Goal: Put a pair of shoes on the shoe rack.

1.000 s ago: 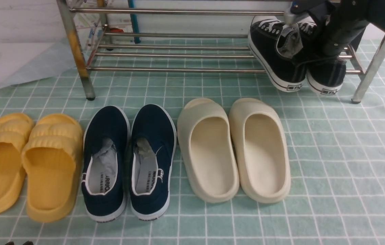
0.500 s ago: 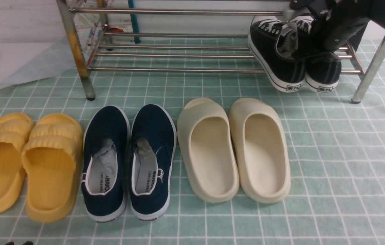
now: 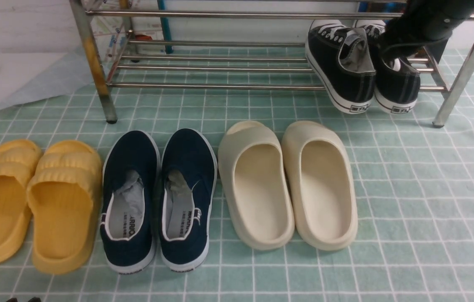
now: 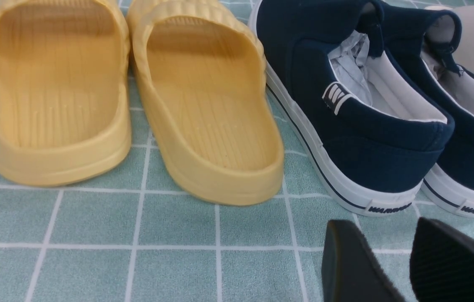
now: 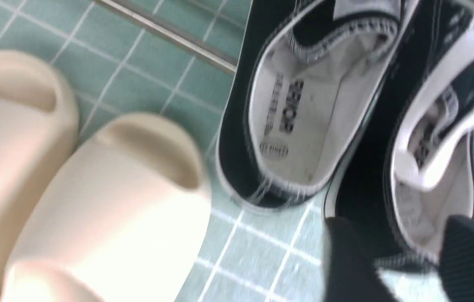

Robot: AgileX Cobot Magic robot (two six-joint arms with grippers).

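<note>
The pair of shoes sits on the far right of the shoe rack, heels overhanging its near bar. The right gripper hovers above, fingers spread, empty. The left gripper fingers are spread near the navy slip-ons.

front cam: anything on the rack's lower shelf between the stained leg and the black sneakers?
Nothing. In the front view the rack's bars run bare from the stained leg to the black sneakers; only checked cloth shows through them.

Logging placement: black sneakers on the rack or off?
On. Both black sneakers rest on the shoe rack lower bars, heels overhanging the front; right gripper open.
</note>
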